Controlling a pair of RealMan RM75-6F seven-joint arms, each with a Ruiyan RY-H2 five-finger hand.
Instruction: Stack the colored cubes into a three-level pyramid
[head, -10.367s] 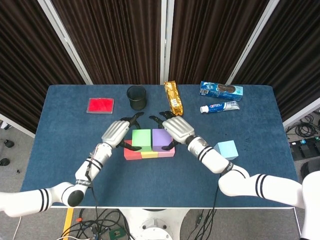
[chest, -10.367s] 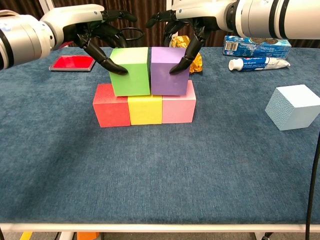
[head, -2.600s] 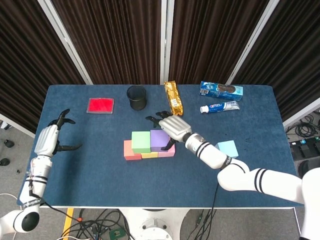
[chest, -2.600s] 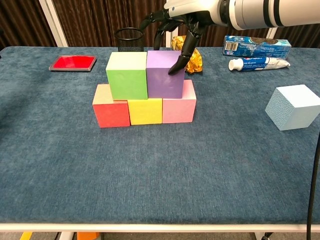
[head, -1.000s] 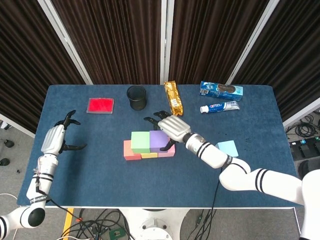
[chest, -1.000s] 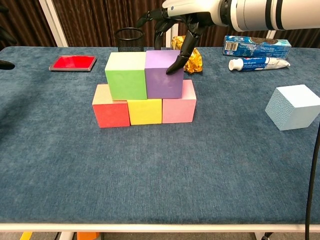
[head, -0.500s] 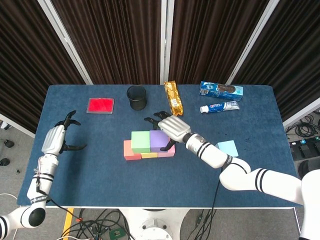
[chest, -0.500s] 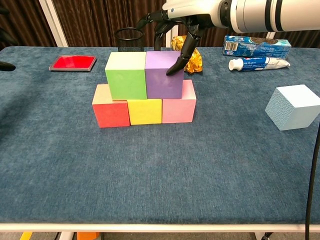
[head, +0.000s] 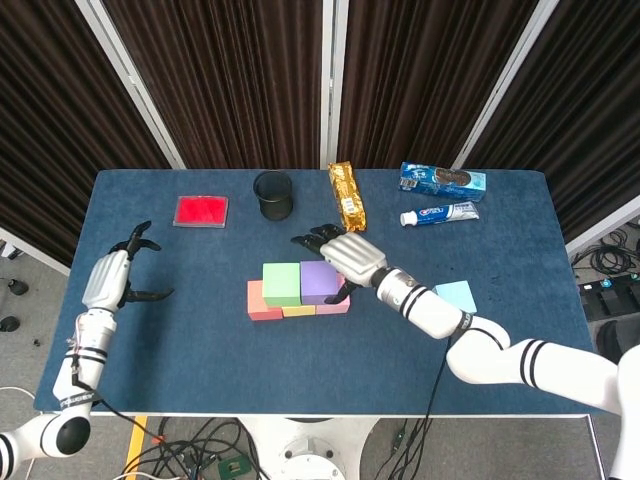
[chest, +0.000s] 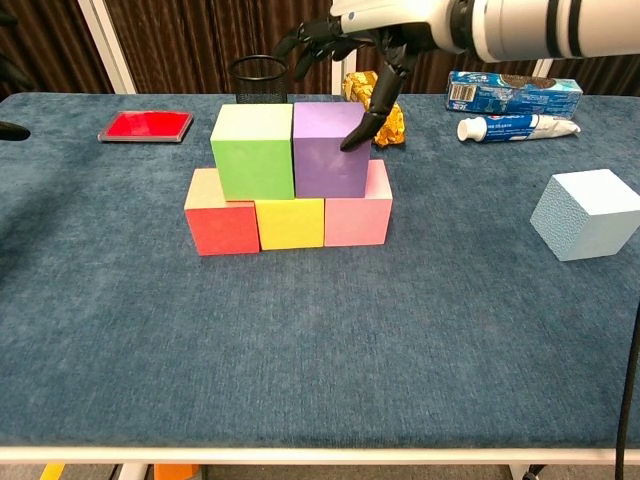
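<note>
Three cubes form a row on the blue table: red (chest: 220, 218), yellow (chest: 290, 222) and pink (chest: 358, 212). On top of them sit a green cube (chest: 255, 150) and a purple cube (chest: 326, 150), side by side. A light blue cube (chest: 587, 215) lies alone at the right. My right hand (head: 350, 255) hovers over the purple cube's right side, fingers spread, one fingertip (chest: 352, 140) touching its front right edge. My left hand (head: 110, 276) hangs with its fingers apart at the table's left edge, holding nothing.
Along the back of the table stand a black cup (head: 273, 194), a flat red box (head: 201, 210), a gold snack packet (head: 346, 196), a blue biscuit pack (head: 442, 179) and a toothpaste tube (head: 440, 213).
My right hand has drifted slightly to the right, its fingertip still on the purple cube, which moved a touch right. The left hand has moved from the green cube to the table's left edge.
</note>
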